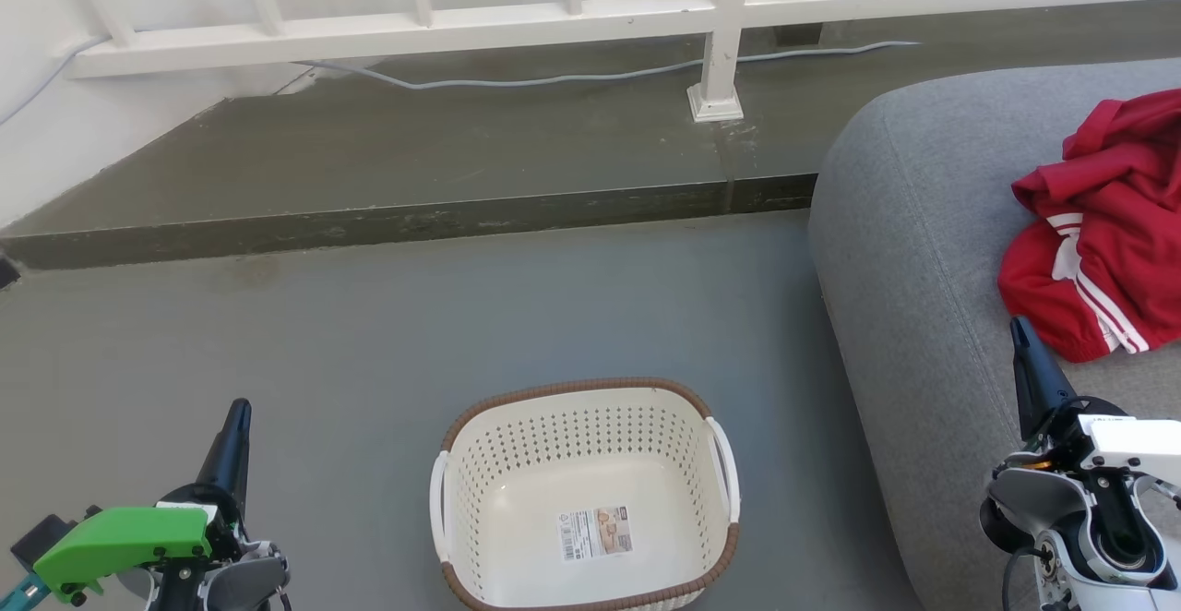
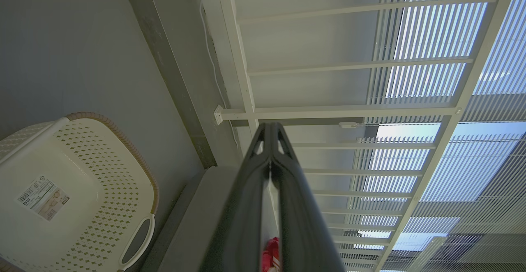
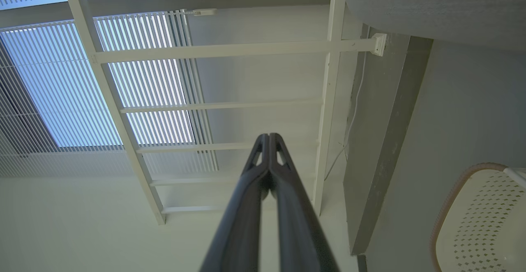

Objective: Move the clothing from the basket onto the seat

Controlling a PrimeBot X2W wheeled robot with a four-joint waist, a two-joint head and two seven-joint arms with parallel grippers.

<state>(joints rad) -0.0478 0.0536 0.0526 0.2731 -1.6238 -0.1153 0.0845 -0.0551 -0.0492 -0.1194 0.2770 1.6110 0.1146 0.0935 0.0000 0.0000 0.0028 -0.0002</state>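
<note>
The clothing lies in a crumpled red heap on top of the seat, back from the cushion's rounded left edge, with its white stripes showing along the near side. The basket stands upright on the grey floor, just beside the seat's left side with a narrow strip of floor between them. Its pale bottom is in plain view, with a paper label stuck flat on it.

The left gripper hangs over the floor to the left of the basket, apart from it. Its two dark fingers are pressed together at the tips and grasp nothing, which the left wrist view shows clearly. The right gripper is over the near part of the seat with its tip close to the lower edge of the clothing, and no grey fabric shows between them. It is clenched too, finger against finger, and empty.

Beyond the basket the floor meets a raised concrete step that carries a white railing, and a pale cable trails along its far edge.
</note>
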